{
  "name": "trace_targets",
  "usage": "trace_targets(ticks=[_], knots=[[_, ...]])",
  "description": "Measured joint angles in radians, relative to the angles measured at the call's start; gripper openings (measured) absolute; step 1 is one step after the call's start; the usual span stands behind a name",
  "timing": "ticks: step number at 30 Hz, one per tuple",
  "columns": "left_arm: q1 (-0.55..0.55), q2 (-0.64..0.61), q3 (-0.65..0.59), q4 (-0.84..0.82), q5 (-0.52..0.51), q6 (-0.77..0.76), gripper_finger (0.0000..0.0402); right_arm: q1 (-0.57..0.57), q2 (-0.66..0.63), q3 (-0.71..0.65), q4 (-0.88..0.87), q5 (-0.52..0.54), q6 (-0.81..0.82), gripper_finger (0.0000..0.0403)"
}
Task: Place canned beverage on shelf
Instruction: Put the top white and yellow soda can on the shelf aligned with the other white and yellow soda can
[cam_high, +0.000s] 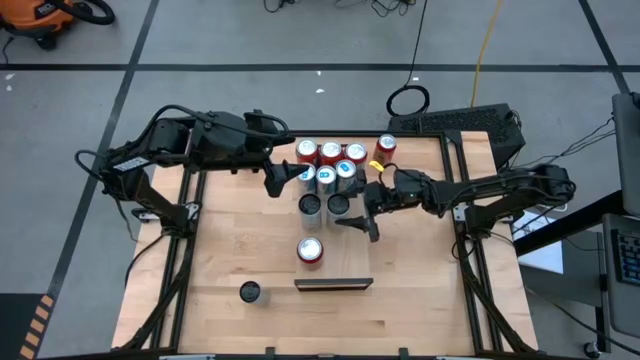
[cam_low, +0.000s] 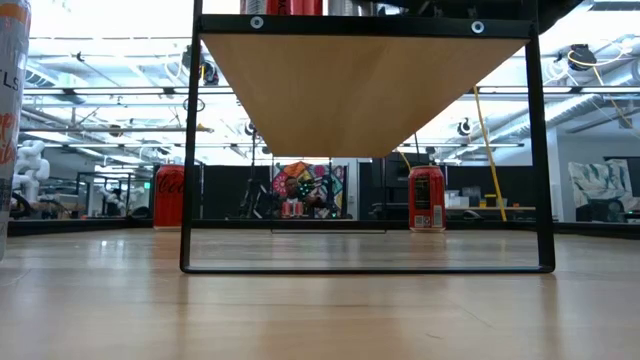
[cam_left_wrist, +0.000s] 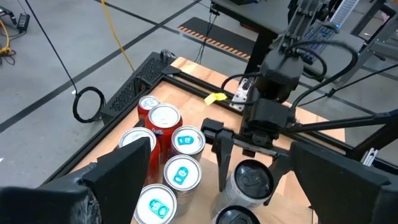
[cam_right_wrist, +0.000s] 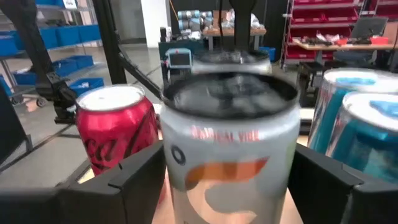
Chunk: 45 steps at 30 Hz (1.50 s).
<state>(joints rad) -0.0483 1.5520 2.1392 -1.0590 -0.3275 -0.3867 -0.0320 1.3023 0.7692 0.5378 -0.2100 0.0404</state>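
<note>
A silver can with a black top (cam_high: 338, 204) stands upright on the shelf, beside a like can (cam_high: 310, 205). My right gripper (cam_high: 350, 208) is open, level with it, one finger on each side of its wall (cam_right_wrist: 227, 155). My left gripper (cam_high: 283, 178) is open and empty, just left of a cluster of red and blue-topped cans (cam_high: 335, 165). The shelf shows by its dark end strip (cam_high: 333, 285). From below, its pale board (cam_low: 360, 90) runs away in a black frame. A red-topped can (cam_high: 310, 250) stands just behind the strip. My right gripper's fingers (cam_right_wrist: 140, 180) come level from the table's right side and stand close against both sides of the black-topped can's wall. I cannot tell whether they touch it. The can stands upright on its base.
A red can (cam_high: 386, 148) stands alone at the far right, and a black-topped can (cam_high: 250, 291) stands near the front left. Bare wood lies at the table's left, right and near sides. The shelf's black uprights (cam_low: 186, 150) stand on the table.
</note>
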Motion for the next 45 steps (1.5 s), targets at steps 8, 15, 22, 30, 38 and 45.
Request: trace_targets(ticks=[8, 15, 22, 30, 38, 45], knots=[[0.000, 0.000, -0.008, 0.004, 0.000, 0.000, 0.0386, 0.001, -0.045, 0.000, -0.025, 0.000, 0.000, 0.0284], [0.000, 0.000, -0.008, 0.004, -0.019, 0.000, 0.0386, 0.001, -0.151, 0.000, -0.153, 0.014, 0.019, 0.0295], [0.000, 0.000, -0.008, 0.003, -0.032, 0.000, 0.0386, 0.001, -0.321, 0.000, -0.418, 0.059, 0.104, 0.0304], [0.000, 0.000, -0.008, -0.034, -0.058, -0.001, 0.0386, 0.001, -0.337, 0.000, -0.600, 0.051, 0.185, 0.0242], [0.000, 0.000, -0.007, -0.070, -0.100, -0.001, 0.0386, 0.001, -0.225, 0.000, -0.515, -0.020, 0.185, 0.0089], [0.000, 0.000, -0.007, -0.074, -0.104, -0.024, 0.0386, 0.001, -0.157, 0.000, -0.491, -0.027, 0.176, 0.0006]])
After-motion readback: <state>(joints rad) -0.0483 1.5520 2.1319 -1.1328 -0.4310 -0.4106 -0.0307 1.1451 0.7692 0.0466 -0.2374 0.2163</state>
